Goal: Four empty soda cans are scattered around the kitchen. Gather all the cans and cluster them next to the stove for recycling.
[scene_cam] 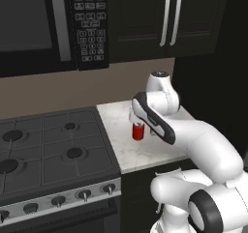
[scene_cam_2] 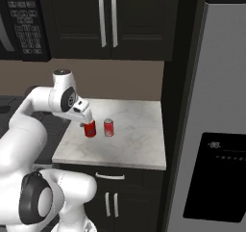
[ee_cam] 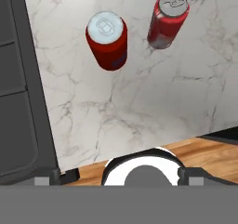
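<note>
Standing upright on the marble surface (scene_cam_2: 134,144): two red soda cans (scene_cam_2: 90,128), (scene_cam_2: 109,127), tops sealed.
Pincer (scene_cam_2: 85,122) hovers above the left one, jaws spread wide.

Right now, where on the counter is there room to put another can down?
The marble counter is bare from the right red can over to the fridge, and along its front edge. It's crowded near the stove, where the left red can stands under the open gripper.
</note>
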You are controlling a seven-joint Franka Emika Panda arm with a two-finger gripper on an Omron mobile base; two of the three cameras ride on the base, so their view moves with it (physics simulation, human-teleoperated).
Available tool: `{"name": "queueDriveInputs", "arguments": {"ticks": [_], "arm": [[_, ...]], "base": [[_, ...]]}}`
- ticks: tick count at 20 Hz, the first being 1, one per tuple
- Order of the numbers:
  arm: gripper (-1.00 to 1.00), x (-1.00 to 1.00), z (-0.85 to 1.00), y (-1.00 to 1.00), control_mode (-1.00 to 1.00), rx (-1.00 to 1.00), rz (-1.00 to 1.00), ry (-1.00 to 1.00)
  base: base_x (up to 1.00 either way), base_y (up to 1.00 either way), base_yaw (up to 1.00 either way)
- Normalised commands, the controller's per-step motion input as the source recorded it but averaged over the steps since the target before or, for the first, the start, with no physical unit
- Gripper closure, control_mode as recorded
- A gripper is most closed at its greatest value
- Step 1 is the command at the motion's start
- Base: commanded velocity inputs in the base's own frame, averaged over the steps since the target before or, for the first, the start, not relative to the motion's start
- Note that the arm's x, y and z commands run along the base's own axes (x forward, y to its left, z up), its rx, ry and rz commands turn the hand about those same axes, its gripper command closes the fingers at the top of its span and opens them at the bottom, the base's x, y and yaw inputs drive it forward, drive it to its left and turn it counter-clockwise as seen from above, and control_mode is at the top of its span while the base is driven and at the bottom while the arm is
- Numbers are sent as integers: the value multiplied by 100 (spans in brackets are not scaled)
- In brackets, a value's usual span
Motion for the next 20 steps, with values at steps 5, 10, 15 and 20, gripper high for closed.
{"name": "queueDriveInputs", "arguments": {"ticks": [5,10,15,20], "arm": [[-100,-6,2,-2,-100,0,-1,1],[-100,0,0,0,100,0,0,0],[-100,0,0,0,100,0,0,0],[-100,0,0,0,100,0,0,0]], "base": [[0,0,0],[0,0,0],[-40,0,8],[-55,0,8]]}}
